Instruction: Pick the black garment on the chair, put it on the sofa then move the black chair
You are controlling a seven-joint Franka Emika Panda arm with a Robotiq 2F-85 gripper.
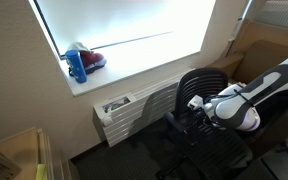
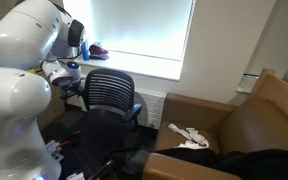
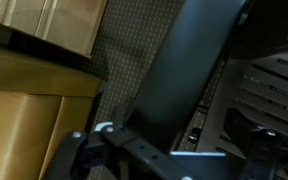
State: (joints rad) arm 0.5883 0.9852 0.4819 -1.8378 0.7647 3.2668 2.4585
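Gripper (image 3: 169,158): jaws spread to full width, nothing clamped. In the wrist view the fingers (image 3: 74,155) stand at either side of the bottom edge. A smooth black slab of the chair (image 3: 184,70) rises on a diagonal from between them; whether they touch it cannot be told.

In an exterior view the gripper (image 1: 192,103) sits low beside the chair's ribbed, rounded backrest. The white slatted radiator (image 1: 134,108) is close on the window side, so there is little room there. Speckled carpet (image 3: 124,45) lies open toward the wooden cabinet (image 3: 34,110).

The black garment (image 2: 269,160) lies limp along the near edge of the brown padded sofa (image 2: 264,105), well apart from the chair. A small white cloth (image 2: 189,135) is on the sofa seat.
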